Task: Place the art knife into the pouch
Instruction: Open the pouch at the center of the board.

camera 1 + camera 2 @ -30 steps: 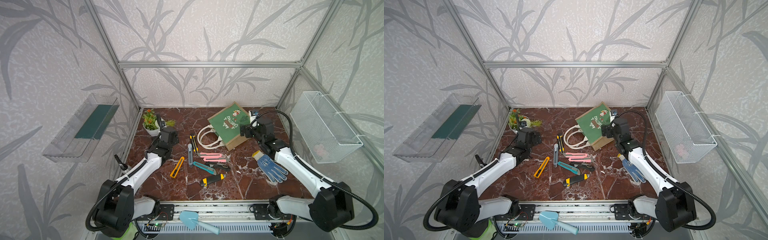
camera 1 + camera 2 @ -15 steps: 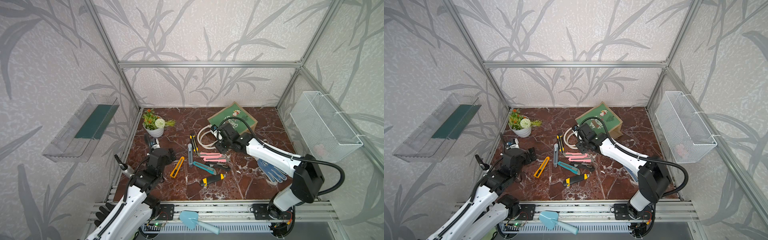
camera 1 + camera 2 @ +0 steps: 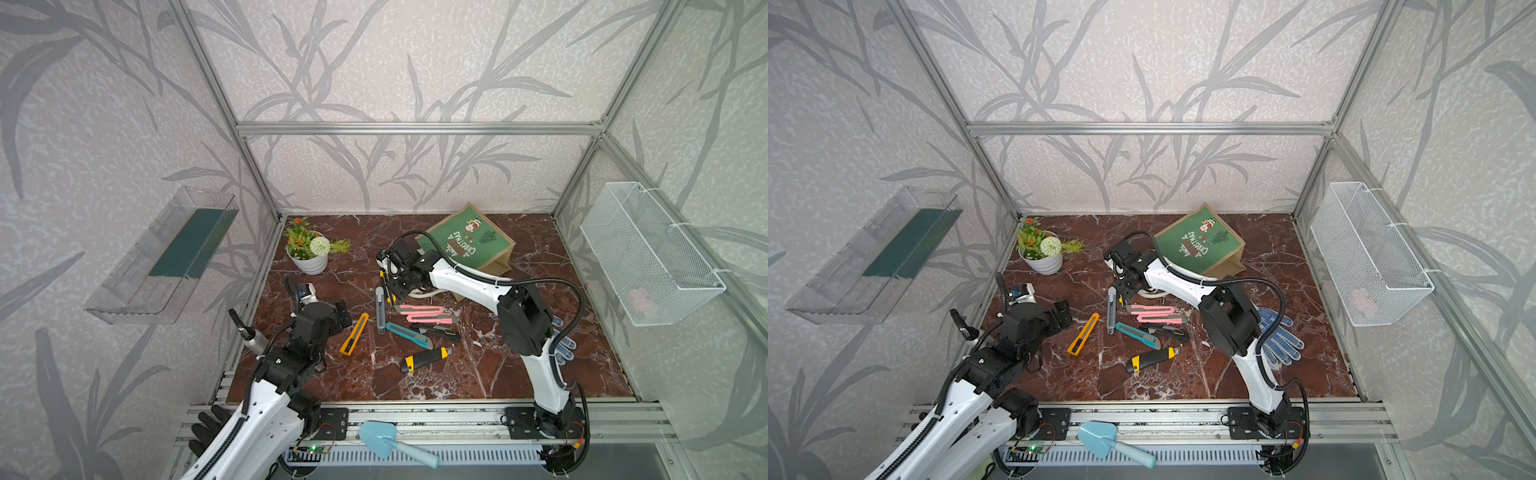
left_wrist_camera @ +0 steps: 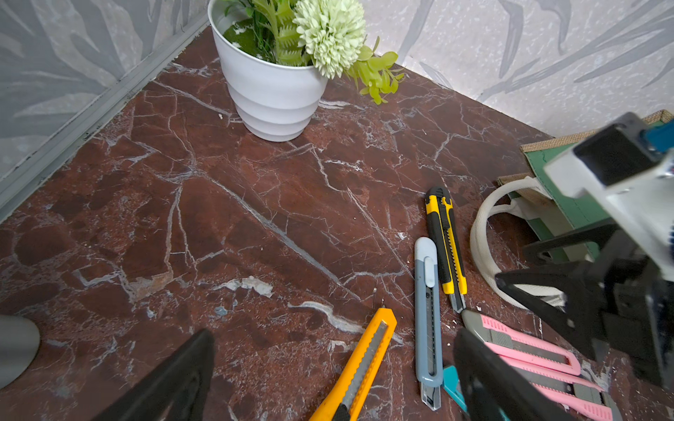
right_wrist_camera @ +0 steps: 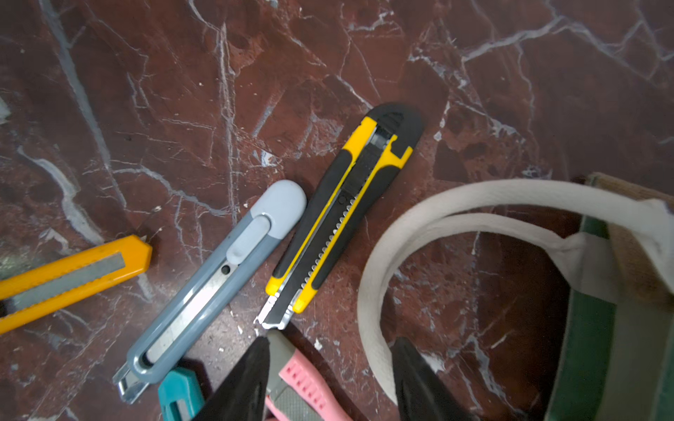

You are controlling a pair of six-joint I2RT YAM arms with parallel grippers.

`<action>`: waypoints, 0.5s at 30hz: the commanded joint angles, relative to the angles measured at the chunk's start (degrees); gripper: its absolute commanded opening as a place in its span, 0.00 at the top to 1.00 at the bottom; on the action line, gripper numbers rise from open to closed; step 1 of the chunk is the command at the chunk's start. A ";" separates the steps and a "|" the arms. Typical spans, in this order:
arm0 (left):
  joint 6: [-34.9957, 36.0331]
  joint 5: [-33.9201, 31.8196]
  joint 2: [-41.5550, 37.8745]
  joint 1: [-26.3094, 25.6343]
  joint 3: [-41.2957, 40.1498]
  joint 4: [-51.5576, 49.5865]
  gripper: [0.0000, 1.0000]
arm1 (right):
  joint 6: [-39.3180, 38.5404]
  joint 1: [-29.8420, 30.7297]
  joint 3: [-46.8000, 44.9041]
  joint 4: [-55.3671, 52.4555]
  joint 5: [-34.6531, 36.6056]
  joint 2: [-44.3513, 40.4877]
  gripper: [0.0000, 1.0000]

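Eight art knives (image 3: 379, 309) are laid on the marble surface (image 3: 478, 374), all outside the one pouch (image 3: 469, 245) lying on its side just behind them. Left jaws are spread wide; right jaws are held half spread, empty, over a pink knife (image 5: 302, 379).

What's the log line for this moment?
right gripper: open, empty, by pink utility knife tip and pouch handle | left gripper: open, empty, near orange utility knife | pouch: lying flat, green face up

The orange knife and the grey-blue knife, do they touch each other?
Apart. In the right wrist view, a strip of bare marble table separates the orange knife from the grey-blue knife.
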 commanded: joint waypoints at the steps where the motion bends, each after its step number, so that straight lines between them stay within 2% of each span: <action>1: -1.47 0.32 0.11 -0.13 0.43 -1.20 0.01 | 0.74 0.32 4.78 -3.91 1.00 2.45 0.45; 8: -1.15 1.23 1.26 -0.07 0.91 -1.10 0.01 | 1.63 0.61 10.71 -6.68 6.25 7.41 0.50; 12: -0.95 1.22 2.44 -0.12 0.98 -0.77 0.01 | 2.46 0.60 15.63 -10.68 11.34 10.57 0.58; 15: -0.77 1.52 3.06 -0.13 1.54 -1.07 0.01 | 2.11 0.61 17.23 -11.23 10.14 11.71 0.58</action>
